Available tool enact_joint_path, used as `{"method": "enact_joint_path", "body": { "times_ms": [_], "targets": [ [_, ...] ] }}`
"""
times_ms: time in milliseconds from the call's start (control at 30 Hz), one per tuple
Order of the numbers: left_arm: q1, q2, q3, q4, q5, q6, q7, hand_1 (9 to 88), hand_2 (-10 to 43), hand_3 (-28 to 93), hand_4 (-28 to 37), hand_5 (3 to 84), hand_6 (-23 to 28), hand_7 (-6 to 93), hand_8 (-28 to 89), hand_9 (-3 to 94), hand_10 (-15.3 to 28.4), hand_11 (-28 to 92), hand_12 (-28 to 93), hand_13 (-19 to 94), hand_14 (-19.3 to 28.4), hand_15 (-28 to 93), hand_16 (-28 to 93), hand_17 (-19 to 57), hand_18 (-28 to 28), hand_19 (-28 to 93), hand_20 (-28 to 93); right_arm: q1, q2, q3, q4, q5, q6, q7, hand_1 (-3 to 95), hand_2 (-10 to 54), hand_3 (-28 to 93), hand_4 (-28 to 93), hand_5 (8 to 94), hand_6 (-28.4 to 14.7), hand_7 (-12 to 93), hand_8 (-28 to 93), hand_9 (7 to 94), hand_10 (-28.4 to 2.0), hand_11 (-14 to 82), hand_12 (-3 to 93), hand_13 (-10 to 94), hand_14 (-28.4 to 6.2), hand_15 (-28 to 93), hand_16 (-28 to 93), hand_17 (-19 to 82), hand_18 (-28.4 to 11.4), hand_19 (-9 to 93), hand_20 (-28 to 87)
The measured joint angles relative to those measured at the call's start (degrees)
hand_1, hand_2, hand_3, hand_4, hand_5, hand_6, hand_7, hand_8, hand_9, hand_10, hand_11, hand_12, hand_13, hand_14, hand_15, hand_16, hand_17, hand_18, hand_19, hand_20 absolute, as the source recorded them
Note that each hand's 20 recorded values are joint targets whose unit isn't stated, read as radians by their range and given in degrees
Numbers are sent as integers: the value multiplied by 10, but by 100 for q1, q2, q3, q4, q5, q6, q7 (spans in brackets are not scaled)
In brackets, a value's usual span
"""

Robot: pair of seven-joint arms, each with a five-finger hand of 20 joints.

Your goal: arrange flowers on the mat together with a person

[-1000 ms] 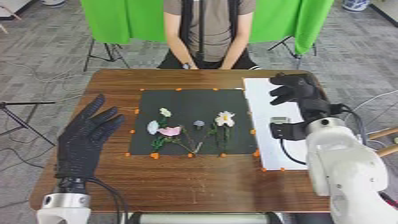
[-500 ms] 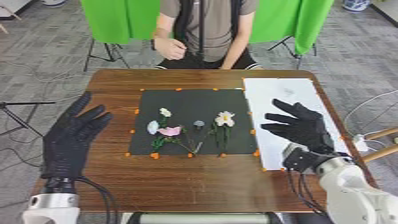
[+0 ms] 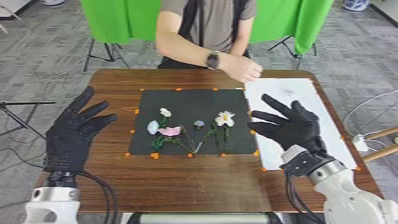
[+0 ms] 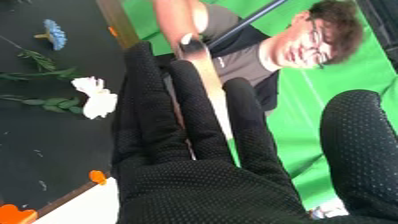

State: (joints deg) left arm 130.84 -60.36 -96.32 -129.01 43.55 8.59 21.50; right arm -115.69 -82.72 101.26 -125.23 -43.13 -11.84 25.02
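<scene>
Head view: my right hand point(image 3: 298, 132), fingers spread wide, is nearer than the person's hand point(image 3: 240, 68) to the faint pale item point(image 3: 289, 91) on the white sheet point(image 3: 333, 142); any reach for it probably runs forward. My left hand point(image 3: 71, 140), also open, hovers to the left of the black mat point(image 3: 222, 100).

Right wrist view: my fingers extend straight beside the white flower point(image 4: 98, 98).

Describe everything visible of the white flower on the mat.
The white flower lies on the right part of the dark mat, ruffled petals away from the robot, its green, leafy stem running toward it. A small blue flower lies to its left. The right robot hand is off to its right, not touching.
</scene>
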Motion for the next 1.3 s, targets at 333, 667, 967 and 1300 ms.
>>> {"method": "enact_joint_path", "body": {
  "times_ms": [333,667,967,1300],
  "targets": [
    [-79,-24,97,120,-11,2,-2,201,81,770,-283,345,65,98,-98,367,199,206,94,327,276,470,-97,-42,265,706,-121,20,-74,-15,57,-42,-109,90,101,136,808,-283,381,-34,86,-110,476,-207,107,113,433,-225,324,122,67,-200,550,119],
    [-189,-38,153,179,-12,-2,-20,201,81,768,-283,345,66,96,-96,365,200,208,99,325,280,496,-105,-41,266,706,-82,68,-100,-44,89,-42,-163,146,100,135,807,-283,381,-34,85,-109,477,-207,107,113,432,-225,322,122,66,-200,546,123],
    [-228,-56,224,313,-112,4,-31,200,81,767,-283,344,65,97,-97,365,201,211,99,334,281,507,-105,-37,271,715,-63,98,-96,-111,141,-47,-159,146,100,135,806,-283,383,-34,87,-110,479,-206,108,113,433,-225,323,123,66,-199,545,126],
    [-337,-70,226,436,-161,4,-107,200,81,766,-283,344,66,97,-96,366,202,213,99,337,283,512,-112,-31,275,726,-55,174,-97,-143,207,-52,-163,171,100,135,806,-283,386,-34,88,-110,483,-207,111,113,433,-225,327,122,66,-199,546,129]
  ]
}}
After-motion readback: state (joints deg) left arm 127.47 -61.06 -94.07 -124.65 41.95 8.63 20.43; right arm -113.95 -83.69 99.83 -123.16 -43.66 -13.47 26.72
